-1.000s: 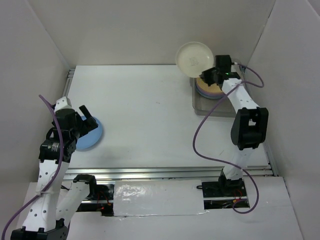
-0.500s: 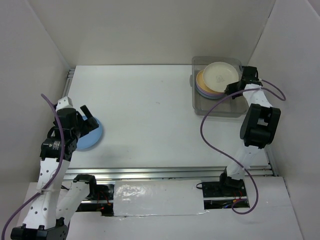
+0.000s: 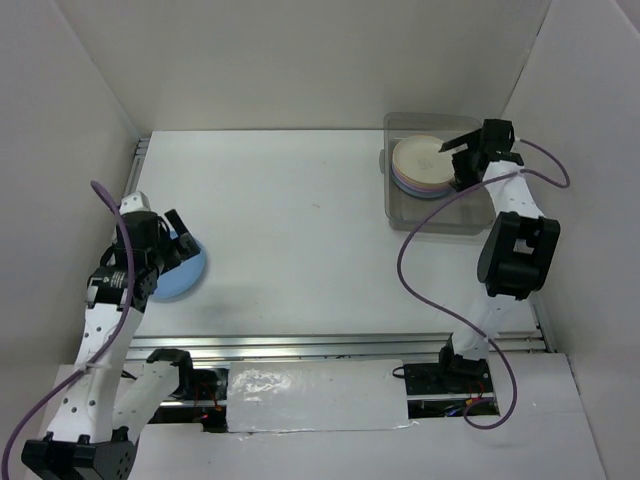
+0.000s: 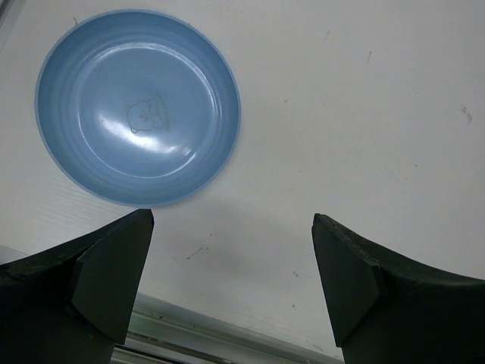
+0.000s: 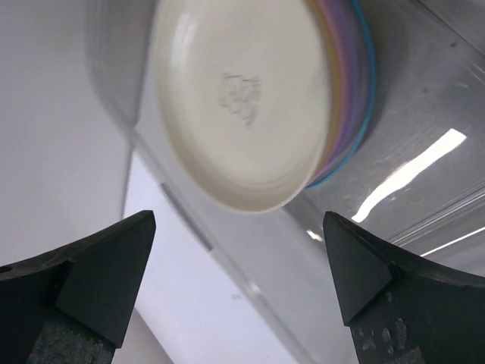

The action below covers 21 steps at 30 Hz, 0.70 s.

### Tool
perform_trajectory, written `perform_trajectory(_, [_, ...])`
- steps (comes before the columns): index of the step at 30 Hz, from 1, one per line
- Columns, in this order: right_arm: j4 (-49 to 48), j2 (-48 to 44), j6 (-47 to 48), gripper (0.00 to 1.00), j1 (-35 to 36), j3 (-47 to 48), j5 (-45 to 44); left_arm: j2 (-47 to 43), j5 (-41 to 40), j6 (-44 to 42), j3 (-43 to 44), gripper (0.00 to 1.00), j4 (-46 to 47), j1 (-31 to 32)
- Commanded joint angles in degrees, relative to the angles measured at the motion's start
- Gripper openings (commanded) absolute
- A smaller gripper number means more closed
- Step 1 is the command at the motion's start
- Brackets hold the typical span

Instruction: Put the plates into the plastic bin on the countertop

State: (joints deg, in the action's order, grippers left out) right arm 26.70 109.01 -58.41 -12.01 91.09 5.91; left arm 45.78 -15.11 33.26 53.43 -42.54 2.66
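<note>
We've got the round cream plastic plate (image 5: 242, 98) topping the stack in the translucent grey plastic bin (image 3: 415, 122). Right gripper (image 5: 239, 284) is above it, fingers apart, empty. One round blue plastic plate (image 4: 140, 106) sits unbinned on the white countertop (image 4: 356, 114), with the left gripper (image 4: 233, 280) beside it, apart, empty.

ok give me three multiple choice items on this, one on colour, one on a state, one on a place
1. The top plate in the bin is: A cream, B green, C black.
2. The right end effector is: A shut on a plate, B out of view, C open.
3. The blue plate lies: A in the bin, B on the countertop by the left end effector, C in the right end effector.
Answers: 1 A, its surface shows pale cream; 2 C, its fingers stand apart with nothing between; 3 B, it sits flat on the countertop.
</note>
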Motion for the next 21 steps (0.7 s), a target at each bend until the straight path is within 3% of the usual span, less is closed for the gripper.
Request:
perform_trajectory(1, [-0.52, -8.89, 3.04, 1.00, 1.11, 5.57, -2.31, 4.74, 0.16, 3.63, 2.64, 0.99, -1.83, -0.28])
perform_trajectory(5, [-3.22, -17.13, 7.68, 1.00, 4.00, -0.43, 2.84, 7.39, 5.53, 16.11, -2.07, 0.99, -1.15, -0.28])
perform_trajectory(8, [-8.94, -23.22, 12.86, 1.00, 8.83, -7.58, 13.99, 6.26, -1.30, 28.33, -6.49, 0.99, -1.31, -0.37])
perform_trajectory(9, [-9.81, -24.36, 14.80, 1.00, 13.54, -8.64, 16.04, 5.64, -5.67, 33.58, -7.28, 0.99, -1.40, -0.37])
perform_trajectory(14, [-13.32, -29.64, 24.12, 1.00, 24.56, -19.09, 27.02, 5.36, -11.25, 42.93, -11.76, 0.99, 1.76, -0.55])
perform_trajectory(18, [-18.95, -34.73, 24.49, 1.00, 31.59, -30.32, 27.66, 14.22, -13.18, 53.02, -12.64, 0.99, -0.51, -0.81])
perform_trajectory(21, [-20.46, -36.06, 25.19, 1.00, 33.54, -33.25, 29.77, 16.70, -15.03, 58.13, -14.92, 0.99, 0.00, -0.81])
